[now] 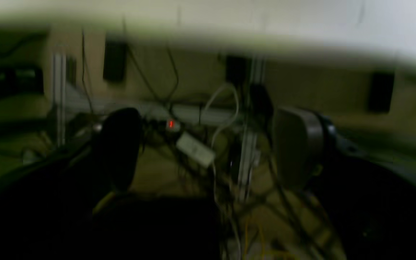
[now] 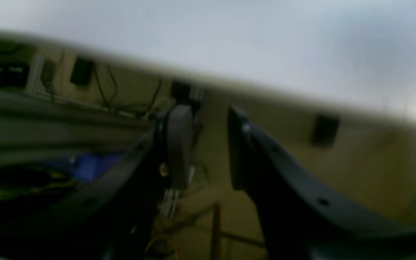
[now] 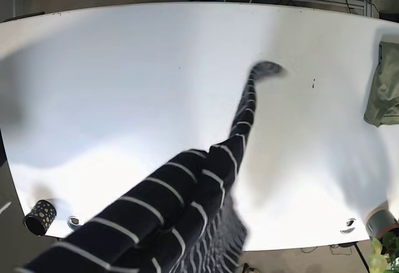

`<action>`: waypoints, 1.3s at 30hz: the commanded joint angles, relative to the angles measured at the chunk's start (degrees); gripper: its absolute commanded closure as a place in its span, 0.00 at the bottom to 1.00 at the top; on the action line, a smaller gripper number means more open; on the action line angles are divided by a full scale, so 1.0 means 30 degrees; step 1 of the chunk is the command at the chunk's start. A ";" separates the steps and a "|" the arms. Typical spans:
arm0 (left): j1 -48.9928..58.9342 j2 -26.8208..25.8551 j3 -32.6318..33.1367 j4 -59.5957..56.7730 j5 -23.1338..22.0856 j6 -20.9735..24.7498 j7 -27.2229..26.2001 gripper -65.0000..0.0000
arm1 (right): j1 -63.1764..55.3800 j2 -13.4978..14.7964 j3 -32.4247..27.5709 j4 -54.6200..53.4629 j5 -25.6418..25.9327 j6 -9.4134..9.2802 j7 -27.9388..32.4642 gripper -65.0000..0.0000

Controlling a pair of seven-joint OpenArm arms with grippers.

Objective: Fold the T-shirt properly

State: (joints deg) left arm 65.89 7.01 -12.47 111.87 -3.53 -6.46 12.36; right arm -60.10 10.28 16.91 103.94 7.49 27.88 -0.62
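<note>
Two fingers frame the left wrist view, where the left gripper (image 1: 208, 148) stands wide apart with nothing between its pads; beyond it lies only a blurred tangle of cables (image 1: 215, 144) under the pale table edge (image 1: 208, 39), and no cloth shows, so this arm appears to hang off the table looking beneath it. The right wrist view tells much the same: the right gripper (image 2: 208, 144) is parted by a narrower gap, empty, with the tabletop's underside or edge filling the upper frame and no shirt in sight. From the base view, the striped T-shirt (image 3: 187, 204) is draped from about 7 o'clock at the near table edge toward the centre, one thin sleeve or corner (image 3: 265, 70) stretched out toward 1 o'clock; much of the body seems to hang over the near edge, bunched and blurred. A green garment (image 3: 383, 92) sits at 3 o'clock, a spotted cup (image 3: 40, 215) at 8 o'clock on the white table (image 3: 112, 86). Only parts of both grippers are visible here, at the top edge. The risk, as I judge it, is that the overhanging weight drags the whole shirt off the table before either hand takes hold, since both are empty; a blind grab from below could also catch several layers at once and twist the fold, or snag the cables
</note>
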 commanded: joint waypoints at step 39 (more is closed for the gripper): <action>-1.0812 -0.1822 -0.0195 -1.9929 -0.0010 -0.0001 -0.0354 0.19 | 0.8940 0.0133 -0.2397 -1.7577 0.0010 0.0070 0.0398 0.74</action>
State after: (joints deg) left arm 33.50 1.56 -12.99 54.17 -3.55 -6.44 11.49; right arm -33.17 10.04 9.58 52.95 7.49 27.46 0.01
